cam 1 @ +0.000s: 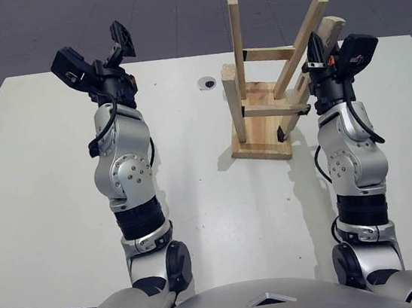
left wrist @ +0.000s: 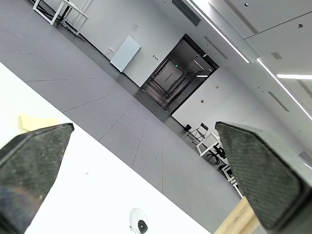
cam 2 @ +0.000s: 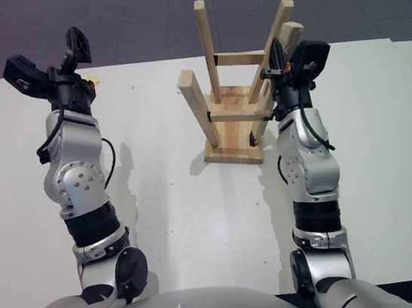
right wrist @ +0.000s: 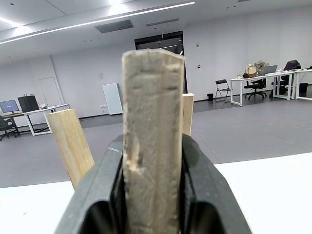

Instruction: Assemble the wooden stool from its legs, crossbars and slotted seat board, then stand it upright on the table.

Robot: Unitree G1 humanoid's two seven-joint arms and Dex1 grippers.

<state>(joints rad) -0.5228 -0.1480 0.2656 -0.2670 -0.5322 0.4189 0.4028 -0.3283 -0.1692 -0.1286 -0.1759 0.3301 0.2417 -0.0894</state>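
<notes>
Upside-down stool (cam 1: 264, 108) in the upper middle of the frame, with the seat board (cam 1: 261, 149) flat on the white table (cam 1: 58, 181) and the legs up in the air. Right gripper (cam 1: 322, 55) squeezed tight around one leg (right wrist: 152, 141), near its top end. Left gripper (cam 1: 95, 53) at the upper left, fingers spread wide, holding nothing, well apart from the stool. To flip the stool well: hold that leg firmly, turn slowly, and bring in the free gripper to grab another leg so nothing slips or swings. Then set all four feet down flat, away from the table edge. Small round hole (cam 1: 208, 84) in the table just beside the stool, and a yellow note (left wrist: 36, 122) farther off. Behind the table, grey floor (left wrist: 122, 112), a dark doorway (left wrist: 178, 73) and desks (right wrist: 263, 80) with chairs
</notes>
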